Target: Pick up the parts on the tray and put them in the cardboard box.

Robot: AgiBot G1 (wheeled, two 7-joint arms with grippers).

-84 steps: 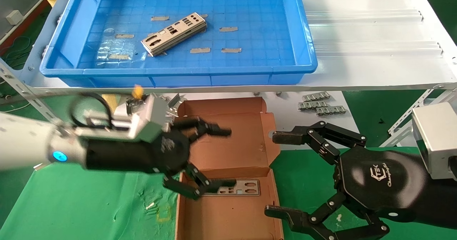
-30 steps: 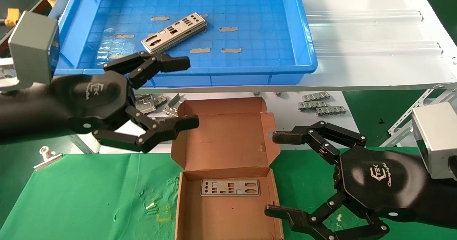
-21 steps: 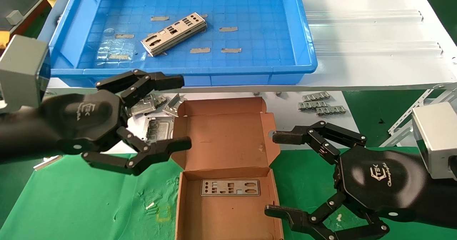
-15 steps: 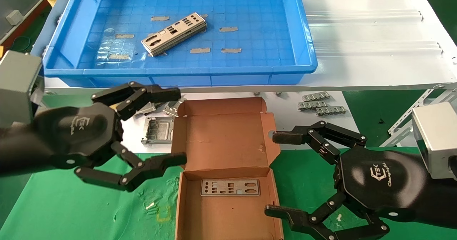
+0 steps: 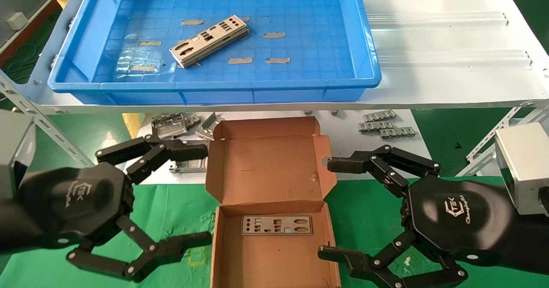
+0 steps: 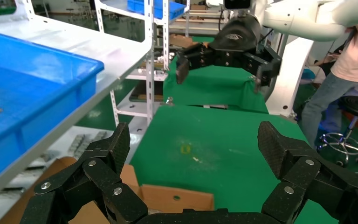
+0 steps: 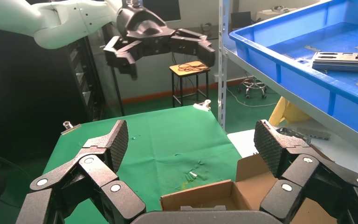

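Note:
A small stack of grey punched metal parts (image 5: 209, 40) lies in the blue tray (image 5: 369, 71) on the white shelf; it also shows in the right wrist view (image 7: 344, 60). One part (image 5: 276, 225) lies flat in the open cardboard box (image 5: 268, 170) on the green cloth. My left gripper (image 5: 201, 196) is open and empty, at the box's left side. My right gripper (image 5: 332, 208) is open and empty at the box's right side.
Squarish stamped metal frames (image 5: 169, 125) lie on the white lower surface left of the box lid. Small ridged metal strips (image 5: 384, 125) lie right of it. The shelf's edge (image 5: 429, 101) overhangs above the box. Green cloth (image 5: 85, 219) covers the table.
My left gripper, open and empty, has come up and back from the tray's front edge to the box's left side. The right arm has not moved.

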